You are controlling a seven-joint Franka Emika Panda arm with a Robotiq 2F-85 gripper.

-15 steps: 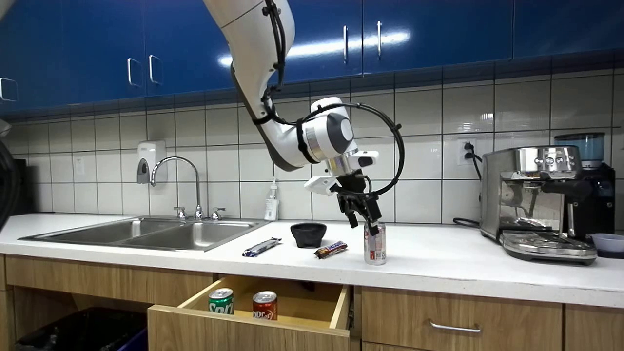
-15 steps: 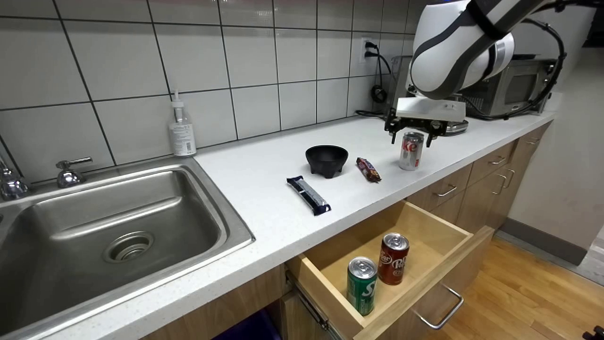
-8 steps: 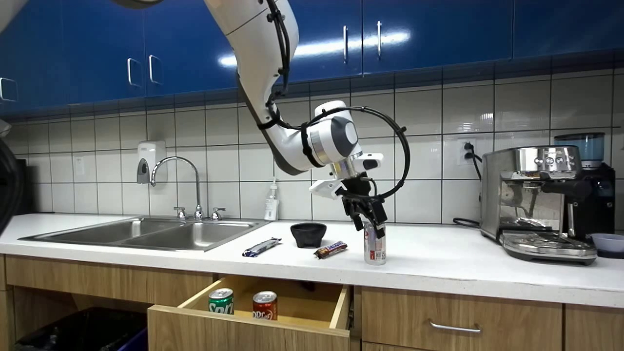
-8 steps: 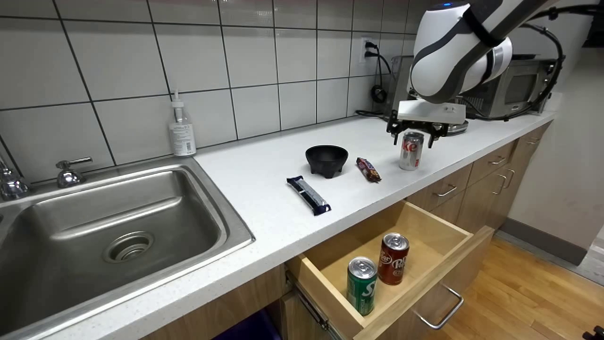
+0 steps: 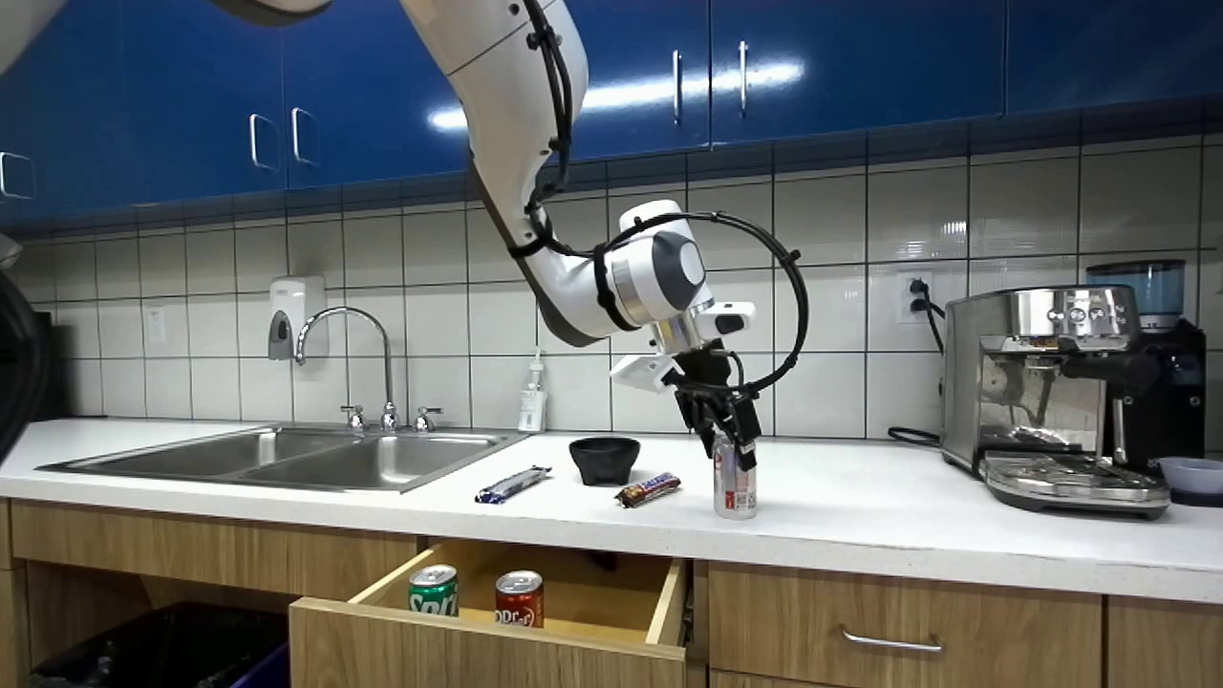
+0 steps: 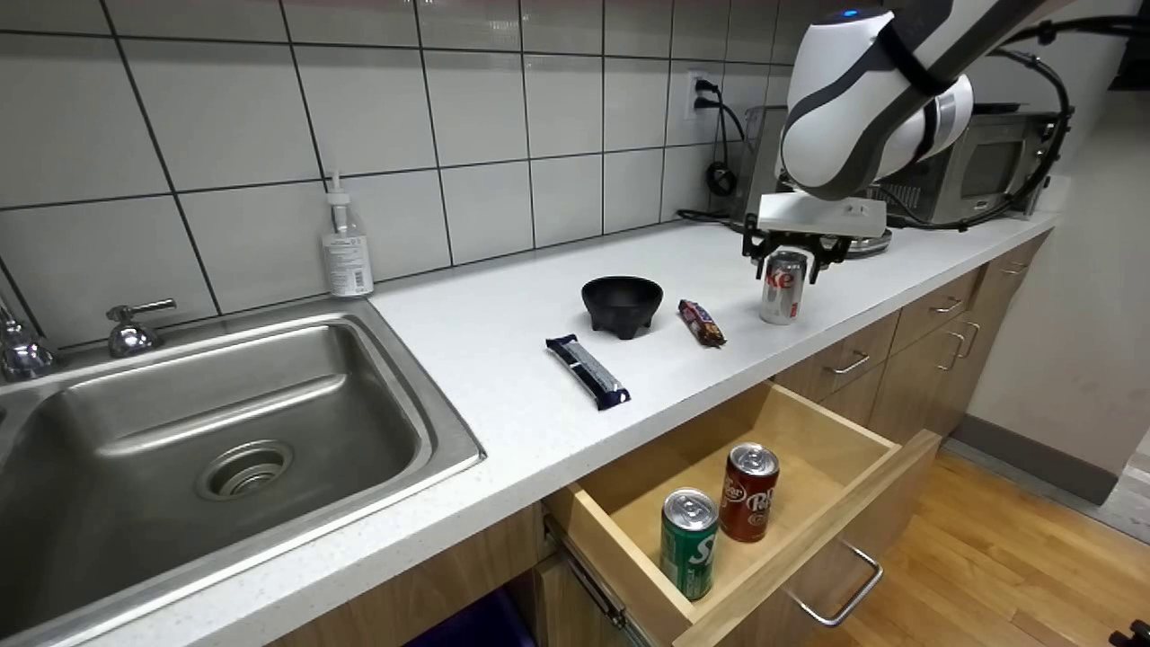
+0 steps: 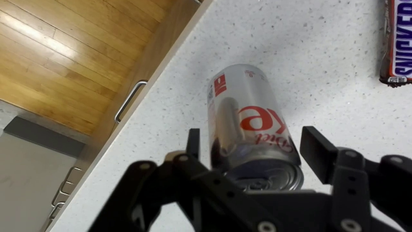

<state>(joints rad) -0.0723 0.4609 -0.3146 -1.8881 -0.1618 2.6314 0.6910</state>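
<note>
A silver Diet Coke can point(image 7: 254, 119) stands upright on the white countertop. My gripper point(image 7: 252, 145) straddles its top from above, with one black finger pad point(image 7: 317, 151) on either side. In the wrist view a strip of counter shows between each pad and the can, so the jaws are open and hold nothing. In both exterior views the fingertips reach down beside the upper part of the can point(image 6: 780, 301). Nearest to it lies a Snickers bar point(image 6: 701, 323). Farther along are a black footed bowl point(image 6: 622, 304) and a dark blue wrapped bar point(image 6: 588, 371).
Below the counter edge an open drawer point(image 6: 835, 530) holds a green Sprite can point(image 6: 689, 548) and a dark red Dr Pepper can point(image 6: 749, 494). A steel sink point(image 5: 287, 457) and a soap bottle point(image 6: 347, 252) are at one side, an espresso machine point(image 5: 1041, 392) at the other.
My gripper has come down around the top of the can, and its fingers have drawn closer together over the last half second. The can, bars, bowl and drawer have stayed put.
</note>
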